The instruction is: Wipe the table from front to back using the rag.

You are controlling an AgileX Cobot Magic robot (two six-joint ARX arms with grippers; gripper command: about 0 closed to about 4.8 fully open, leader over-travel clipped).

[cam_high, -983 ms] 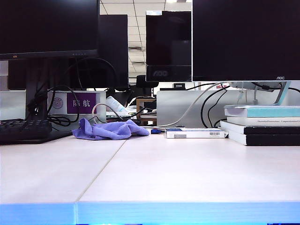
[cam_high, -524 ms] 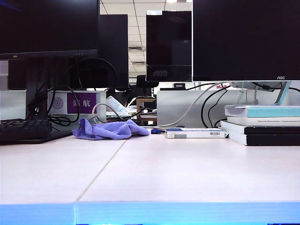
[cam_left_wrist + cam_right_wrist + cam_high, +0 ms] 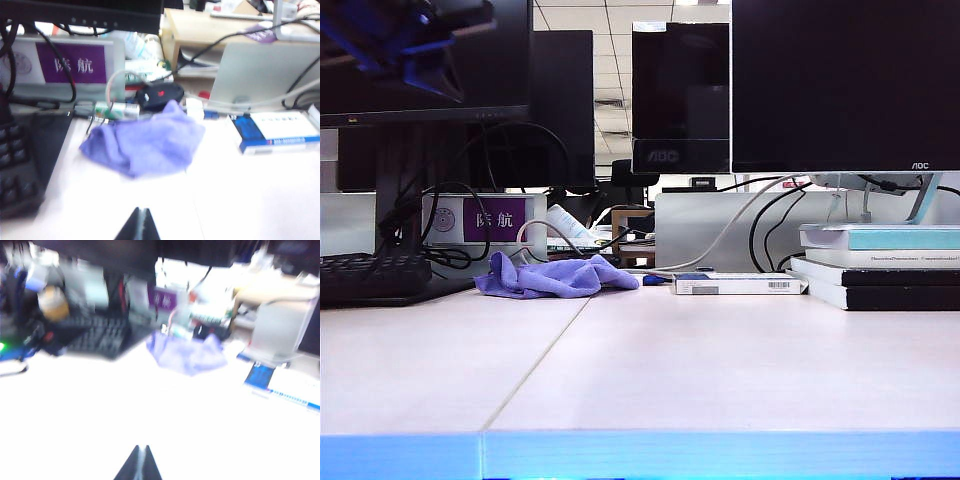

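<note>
The rag (image 3: 556,277) lies crumpled at the tabletop's (image 3: 720,370) back, beside the keyboard (image 3: 370,275). Both the left pincer (image 3: 140,225) and right pincer (image 3: 140,462) hover closed, apart from it. The reach is in hand; next likely calls for opening over the cloth.

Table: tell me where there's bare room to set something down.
The table is bare from its blue front edge back to the rag and white box. The back is crowded: keyboard left, books right, cables and monitors behind. Both grippers, left and right, are shut above the bare part.
</note>
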